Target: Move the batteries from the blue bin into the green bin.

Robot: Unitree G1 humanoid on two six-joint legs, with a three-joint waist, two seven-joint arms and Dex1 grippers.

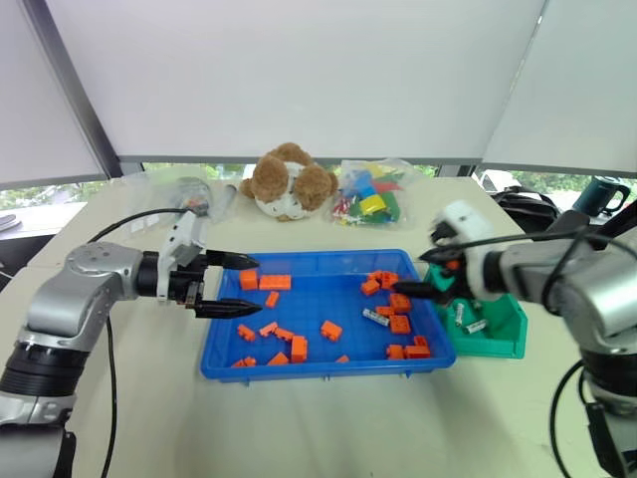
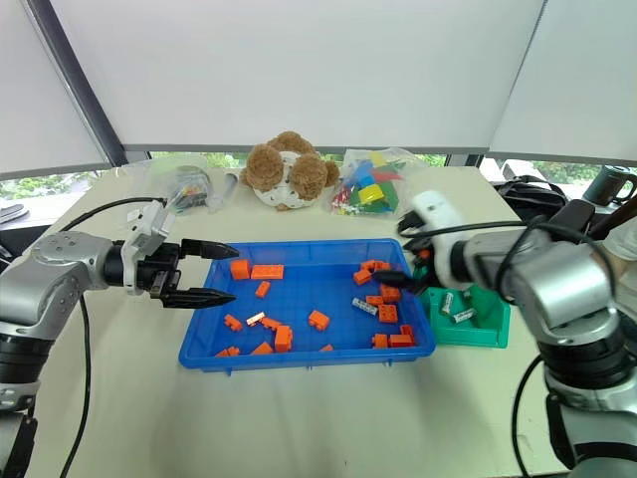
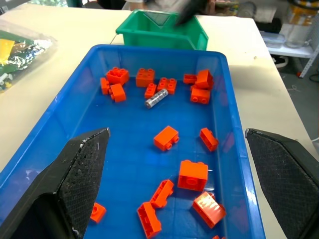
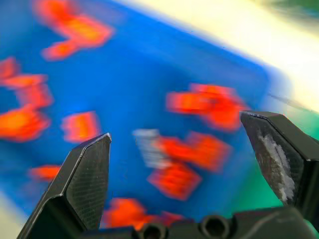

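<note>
My right gripper (image 1: pixel 430 273), jaws wide and empty like the left gripper's (image 1: pixel 234 286), could nip orange bricks (image 1: pixel 398 303) (touching the battery (image 1: pixel 375 317)) at centre-right.

One silver battery (image 1: pixel 375 318) in blue bin (image 1: pixel 299 366), two batteries (image 1: pixel 468 319) in green bin (image 1: pixel 503 344)

We see the left gripper (image 1: pixel 227 285) held level over the blue bin's (image 1: pixel 299 370) left rim, fingers spread wide, empty; the right gripper (image 1: pixel 428 274) tilts downward over that bin's right edge, fingers likewise parted, empty.
</note>
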